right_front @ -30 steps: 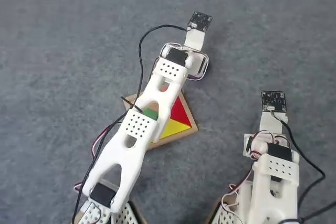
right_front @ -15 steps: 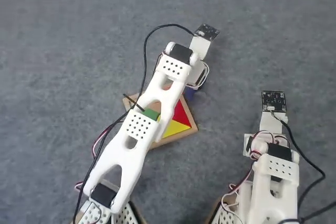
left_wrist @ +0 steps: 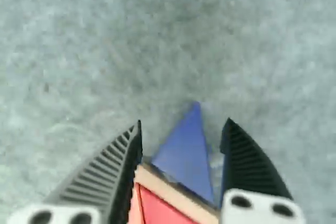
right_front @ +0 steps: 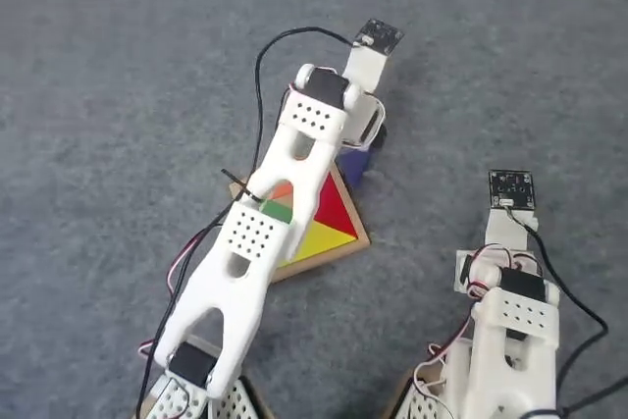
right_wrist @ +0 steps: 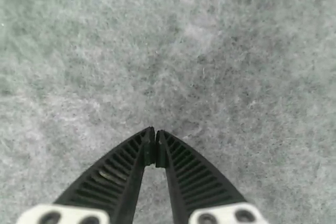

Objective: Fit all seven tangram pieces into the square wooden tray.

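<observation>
- Left wrist view: my left gripper (left_wrist: 184, 124) stands with its jaws apart, one on each side of the blue triangle (left_wrist: 184, 150). I see a thin gap on each side, so I judge it is not yet clamped.
- The blue triangle lies on the grey carpet (left_wrist: 105, 40) just outside the square wooden tray (left_wrist: 176, 190), against its rim. Whether it leans on that rim or only touches it, I cannot tell.
- The triangle's sharp tip points straight away from the claw, along the line between the fingers. Its broad end faces the tray. So the long axis runs with the gripper, and the jaws would close across the narrow width.
- In the high view the same piece sits at the tray's far corner, beside the red piece (right_front: 334, 205). Yellow (right_front: 324, 237), green (right_front: 278, 211) and orange (right_front: 282, 191) pieces are seated in the tray too.
- The left arm is much nearer. The right gripper (right_wrist: 155, 148) is pressed closed on nothing, over bare carpet, well apart from the tray.
- My judgement: the next move is to close on the blue triangle, then draw it back over the rim.
</observation>
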### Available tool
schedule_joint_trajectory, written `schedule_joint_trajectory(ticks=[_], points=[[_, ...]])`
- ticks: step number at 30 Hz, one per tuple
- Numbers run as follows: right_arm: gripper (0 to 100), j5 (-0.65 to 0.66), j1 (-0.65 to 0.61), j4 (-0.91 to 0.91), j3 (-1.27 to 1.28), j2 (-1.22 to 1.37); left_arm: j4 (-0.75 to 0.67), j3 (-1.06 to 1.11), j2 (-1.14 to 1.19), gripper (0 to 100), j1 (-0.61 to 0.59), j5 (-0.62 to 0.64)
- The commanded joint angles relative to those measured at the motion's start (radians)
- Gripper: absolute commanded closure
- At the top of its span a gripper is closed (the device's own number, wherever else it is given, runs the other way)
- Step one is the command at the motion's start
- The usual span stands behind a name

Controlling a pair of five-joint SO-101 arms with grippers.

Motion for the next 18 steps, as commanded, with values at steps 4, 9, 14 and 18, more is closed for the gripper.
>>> schedule_joint_trajectory(ticks=[4, 9, 14, 18], points=[[99.1, 0.015, -0.028, -0.015, -0.006, -0.03, 0.023, 0.294, -0.181, 76, -0.006, -0.015], [99.1, 0.015, -0.038, -0.01, -0.006, -0.03, 0.005, 0.303, -0.167, 76, -0.003, -0.012], [99.1, 0.015, -0.036, -0.01, -0.006, -0.03, 0.0, 0.297, -0.089, 76, 0.003, -0.014], [99.1, 0.015, -0.036, -0.01, -0.006, -0.03, 0.008, 0.269, -0.074, 77, 0.003, -0.014]])
